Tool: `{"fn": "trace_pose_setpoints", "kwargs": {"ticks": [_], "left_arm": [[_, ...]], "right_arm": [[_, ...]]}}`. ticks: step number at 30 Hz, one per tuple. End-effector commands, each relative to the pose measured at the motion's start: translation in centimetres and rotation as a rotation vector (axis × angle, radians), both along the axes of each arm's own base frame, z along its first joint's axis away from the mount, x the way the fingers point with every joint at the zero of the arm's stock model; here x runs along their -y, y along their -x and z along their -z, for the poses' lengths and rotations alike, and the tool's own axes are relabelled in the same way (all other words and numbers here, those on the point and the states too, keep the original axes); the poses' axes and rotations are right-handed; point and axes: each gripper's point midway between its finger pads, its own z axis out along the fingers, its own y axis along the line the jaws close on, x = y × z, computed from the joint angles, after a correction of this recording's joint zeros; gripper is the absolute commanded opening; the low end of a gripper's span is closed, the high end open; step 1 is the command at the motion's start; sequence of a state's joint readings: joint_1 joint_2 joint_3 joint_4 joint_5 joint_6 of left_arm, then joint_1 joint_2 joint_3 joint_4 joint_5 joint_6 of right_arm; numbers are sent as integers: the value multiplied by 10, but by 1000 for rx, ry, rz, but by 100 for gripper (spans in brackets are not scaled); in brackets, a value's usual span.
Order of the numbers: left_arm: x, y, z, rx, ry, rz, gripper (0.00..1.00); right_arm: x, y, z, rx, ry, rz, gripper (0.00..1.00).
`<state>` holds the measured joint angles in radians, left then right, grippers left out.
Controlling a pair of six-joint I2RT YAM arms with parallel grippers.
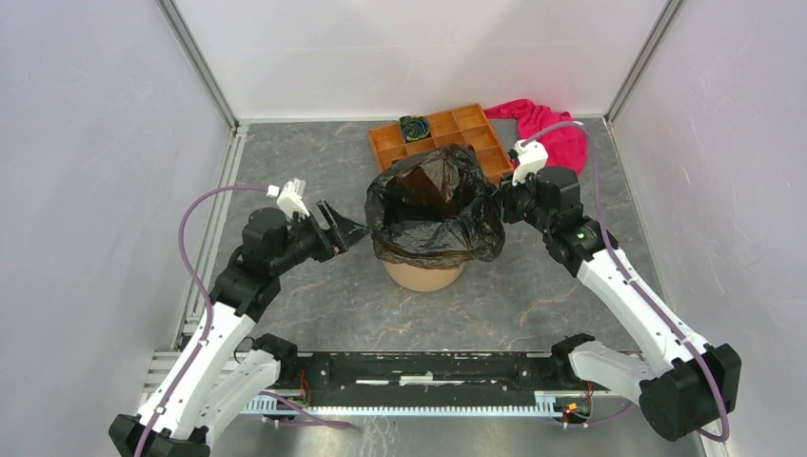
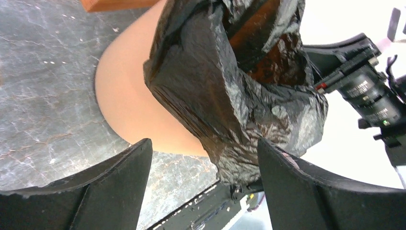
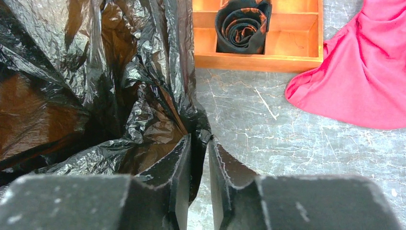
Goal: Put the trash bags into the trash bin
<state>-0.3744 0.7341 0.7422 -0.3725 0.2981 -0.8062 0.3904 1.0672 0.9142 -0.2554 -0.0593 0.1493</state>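
Observation:
The trash bin [image 1: 423, 276], a light-orange bucket, stands mid-table with the glossy black trash bag [image 1: 433, 205] draped over its mouth and hanging down its upper wall. My left gripper [image 1: 350, 231] hovers just left of the bag, open wide. In the left wrist view the bag's hanging fold [image 2: 239, 105] lies close to the right finger, and the bin wall [image 2: 129, 105] shows behind my left gripper [image 2: 203, 143]. My right gripper [image 1: 500, 195] is at the bag's right rim. Its jaws stand narrowly apart, with the bag's edge [image 3: 143, 96] reaching between the tips of my right gripper [image 3: 199, 139].
An orange compartment tray [image 1: 476, 133] sits behind the bin with a coiled black roll [image 1: 415, 127] in one cell. A red cloth [image 1: 552, 133] lies at the back right. White walls enclose the table on three sides.

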Motion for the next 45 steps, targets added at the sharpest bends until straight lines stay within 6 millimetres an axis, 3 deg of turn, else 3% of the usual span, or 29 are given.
{"fn": "trace_pose_setpoints", "kwargs": {"ticks": [1, 4, 8, 12, 17, 23, 27, 36, 45], "left_arm": [[19, 20, -8, 42, 85, 155, 87], [31, 34, -15, 65, 164, 251, 87], [37, 36, -9, 51, 193, 274, 85], [43, 30, -13, 63, 226, 285, 73], [54, 34, -5, 42, 231, 327, 60], [62, 39, 8, 15, 224, 350, 30], [62, 35, 18, -6, 195, 329, 3], [54, 24, 62, -137, 112, 232, 2], [54, 17, 91, -190, 48, 193, 2]], "right_arm": [[-3, -5, -18, 65, -46, -1, 30], [-6, -3, -24, 76, -61, -15, 37], [-7, -2, -28, 84, -76, -17, 37], [-8, 0, -31, 86, -88, -20, 38], [-7, 0, -36, 103, -87, -17, 40], [-2, 1, -42, 125, -85, 1, 46], [4, 2, -41, 136, -73, 29, 36], [9, -6, -15, 119, -28, 53, 0], [-14, -16, 28, 44, -42, -36, 0]]}}
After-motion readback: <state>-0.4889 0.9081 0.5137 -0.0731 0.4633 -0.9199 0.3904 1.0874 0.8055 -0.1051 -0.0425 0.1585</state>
